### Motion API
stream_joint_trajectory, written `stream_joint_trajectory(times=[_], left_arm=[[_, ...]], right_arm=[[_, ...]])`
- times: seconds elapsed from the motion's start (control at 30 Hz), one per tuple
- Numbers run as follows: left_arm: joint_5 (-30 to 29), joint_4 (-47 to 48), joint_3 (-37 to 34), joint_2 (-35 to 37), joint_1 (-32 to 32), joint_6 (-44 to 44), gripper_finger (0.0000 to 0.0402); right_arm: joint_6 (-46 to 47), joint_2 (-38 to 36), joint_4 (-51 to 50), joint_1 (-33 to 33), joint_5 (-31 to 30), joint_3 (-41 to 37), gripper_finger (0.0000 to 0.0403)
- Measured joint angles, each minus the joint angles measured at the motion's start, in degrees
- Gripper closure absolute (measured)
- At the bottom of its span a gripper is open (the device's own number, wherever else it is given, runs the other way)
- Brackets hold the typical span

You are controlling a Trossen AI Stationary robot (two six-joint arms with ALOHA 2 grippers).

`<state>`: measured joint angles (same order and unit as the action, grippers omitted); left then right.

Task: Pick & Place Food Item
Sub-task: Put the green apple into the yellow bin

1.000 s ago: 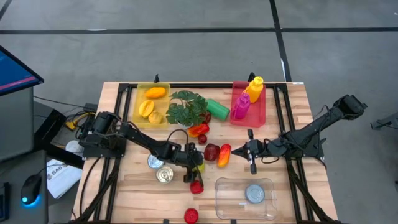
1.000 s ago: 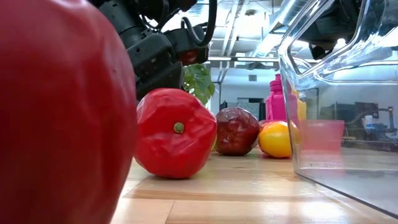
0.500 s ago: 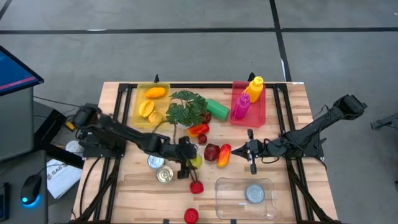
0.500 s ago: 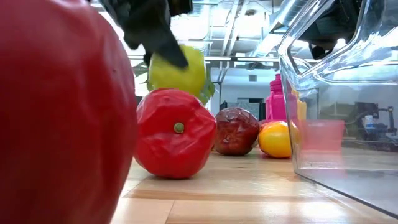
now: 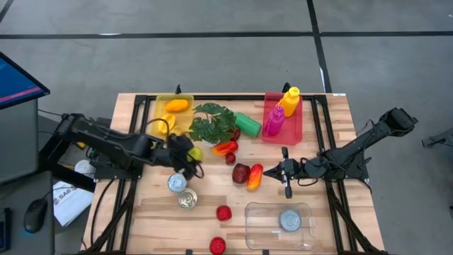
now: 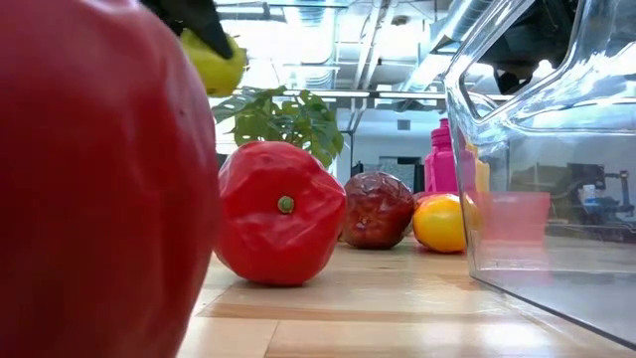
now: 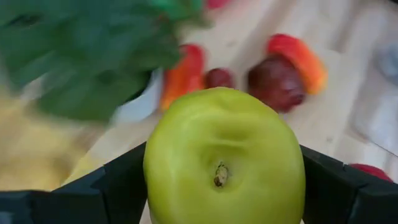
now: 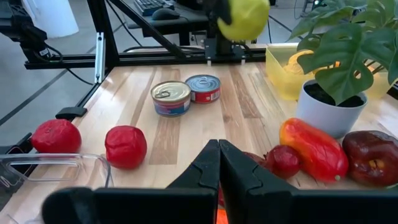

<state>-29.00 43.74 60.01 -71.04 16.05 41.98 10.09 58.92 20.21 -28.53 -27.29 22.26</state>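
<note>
Left end effector (image 5: 190, 154) is carrying a green apple (image 5: 195, 153) clear of the table (image 5: 141, 219), its fingers spread wide around the fruit. The left wrist view is showing what the overhead cannot: the green apple (image 7: 224, 167) is sitting stem-end toward the camera, a dark finger (image 7: 106, 190) pressing on each side. Beyond the held fruit, in that same view, a leafy plant (image 7: 87, 56) in a white pot, a red-orange pepper (image 7: 181, 71) and a dark red apple (image 7: 275, 81) are lying on the wood.

High view is placing the left end effector just beside the yellow tray (image 5: 161, 110) and the plant (image 5: 212, 124), with two tins (image 5: 182, 191) below it on the table.

Low view is catching only a sliver of the green apple (image 6: 217, 62) high up, above a red tomato (image 6: 280, 211); a second red fruit (image 6: 99, 179) is filling the near side.

Right end effector (image 5: 286, 172) is waiting near the table centre, fingers pressed together, gripping nothing. Its wrist view is showing the green apple (image 8: 244, 17) hanging well beyond the shut fingertips (image 8: 217, 163), above the two tins (image 8: 186, 93). A clear container (image 5: 279, 225) is lying just beside the right end effector, on the near edge.
</note>
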Motion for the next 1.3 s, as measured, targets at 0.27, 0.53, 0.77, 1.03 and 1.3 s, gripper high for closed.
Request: stream_joint_trajectory(times=[0.27,0.53,0.77,1.03,1.3], left_arm=[[-1.48,19.45,0.00,3.61,-0.14,18.68,0.0092],[-9.84,24.00,-4.52,3.56,-4.81,23.06,0.0087],[-11.30,21.65,-11.39,3.54,-14.25,22.63,0.0087],[-11.35,6.05,-14.10,3.51,-25.51,5.60,0.0089],[-11.38,-10.40,-14.16,3.51,-36.02,-10.51,0.0086]], right_arm=[[0.00,0.00,0.02,-0.01,0.00,0.00,0.0403],[0.00,0.00,0.02,0.06,0.00,0.00,0.0403],[0.00,0.00,0.02,0.06,0.00,0.00,0.0403],[-0.02,0.00,0.02,0.06,0.00,0.00,0.0403],[-0.04,0.00,0.02,0.06,0.00,0.00,0.0403]])
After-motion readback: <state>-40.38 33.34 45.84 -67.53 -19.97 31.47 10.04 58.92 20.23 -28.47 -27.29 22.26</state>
